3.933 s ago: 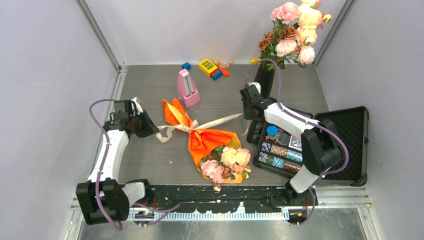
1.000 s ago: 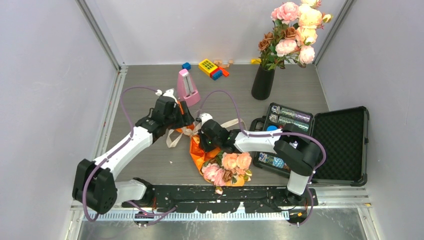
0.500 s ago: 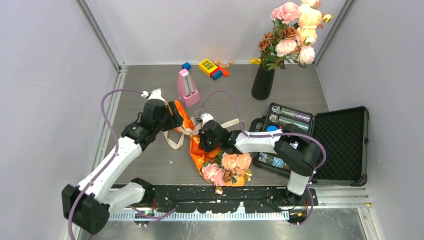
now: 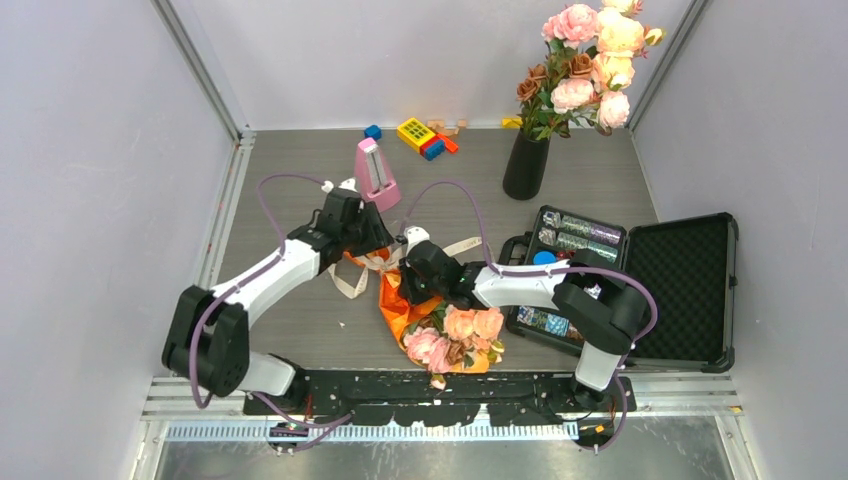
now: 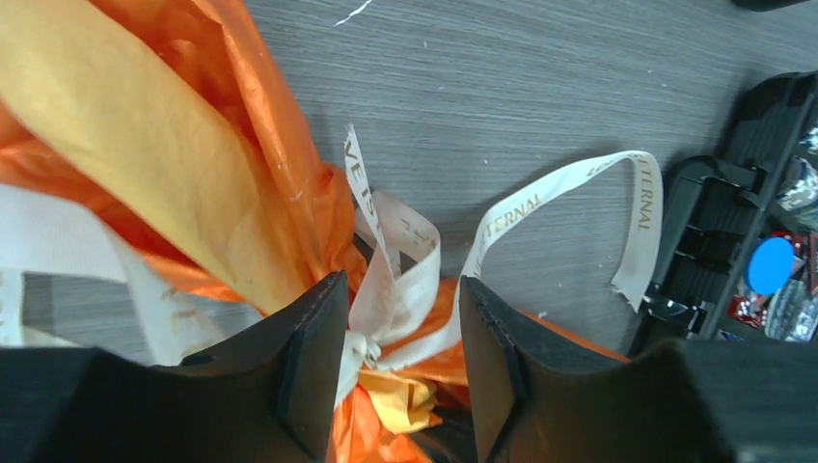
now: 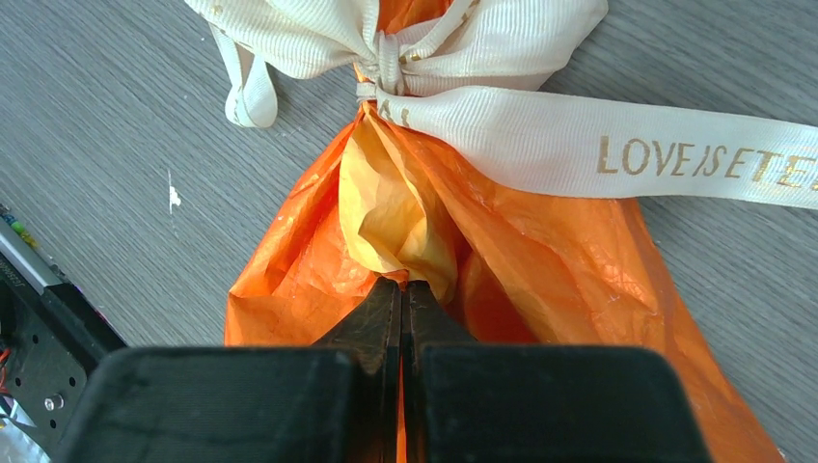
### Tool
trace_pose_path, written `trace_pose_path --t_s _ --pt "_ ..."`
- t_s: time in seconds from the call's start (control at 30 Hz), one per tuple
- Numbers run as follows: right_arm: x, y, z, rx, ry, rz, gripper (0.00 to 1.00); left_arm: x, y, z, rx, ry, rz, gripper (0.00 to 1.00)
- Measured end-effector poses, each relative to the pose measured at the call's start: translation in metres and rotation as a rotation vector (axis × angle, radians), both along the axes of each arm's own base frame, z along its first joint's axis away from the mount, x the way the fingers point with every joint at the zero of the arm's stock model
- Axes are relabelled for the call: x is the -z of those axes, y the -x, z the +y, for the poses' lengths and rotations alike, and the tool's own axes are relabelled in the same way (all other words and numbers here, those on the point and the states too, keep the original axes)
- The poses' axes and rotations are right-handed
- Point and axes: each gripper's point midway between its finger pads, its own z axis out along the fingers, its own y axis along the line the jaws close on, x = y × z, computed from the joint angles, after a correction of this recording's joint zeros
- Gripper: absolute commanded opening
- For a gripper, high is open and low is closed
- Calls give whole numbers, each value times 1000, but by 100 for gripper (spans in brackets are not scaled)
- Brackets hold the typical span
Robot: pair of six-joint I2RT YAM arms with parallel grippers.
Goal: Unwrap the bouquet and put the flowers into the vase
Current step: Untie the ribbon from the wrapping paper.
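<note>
The bouquet (image 4: 452,332) lies on the bench (image 4: 290,165) at lower centre of the overhead view. It is wrapped and tied, with its blooms toward the bottom edge.

- Left hand (image 5: 402,289): open, with one finger on each side of the knot of the cream ribbon (image 5: 540,193).
- Right hand (image 6: 401,289): closed, with its tips against the orange paper (image 6: 540,280) just below the knot. Whether paper is pinched cannot be told.

The vase (image 4: 526,165) stands upright at upper right, well apart from the bouquet, and holds roses (image 4: 590,60).

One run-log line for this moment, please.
step: untying bouquet | left claw: open around ribbon knot | right claw: shut, tips at orange wrap | flowers: wrapped
</note>
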Motion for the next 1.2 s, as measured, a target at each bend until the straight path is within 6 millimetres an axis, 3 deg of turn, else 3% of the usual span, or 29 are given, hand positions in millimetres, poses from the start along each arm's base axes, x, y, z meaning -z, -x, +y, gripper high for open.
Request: trace_pose_path --t_s 0.2,0.33,0.57,0.7,0.77,0.83,0.9,1.0,1.1,1.2 --pt "0 0 0 4 -5 4 0 35 -7 -5 6 -29 74 43" --pt "0 0 0 5 -7 4 0 49 -9 -7 7 -37 97 38" --pt "1 1 0 5 -9 3 0 55 -17 -13 17 -25 99 19" --pt "1 1 0 5 -11 6 0 55 -17 -16 20 -11 104 1" --pt "1 1 0 5 -12 6 0 54 -18 -18 19 3 102 0" --pt "-1 1 0 5 -13 5 8 52 -19 -20 18 15 96 0" --pt "-4 2 -1 7 -16 4 27 48 -18 -20 17 31 74 0" --pt "-14 4 -7 18 -9 4 42 39 -10 -18 13 65 28 0" --pt "-36 4 -22 43 14 -19 56 28 0 -16 16 103 -13 0" --pt "-66 -4 -33 74 13 -54 62 24 5 -15 22 123 -37 0"
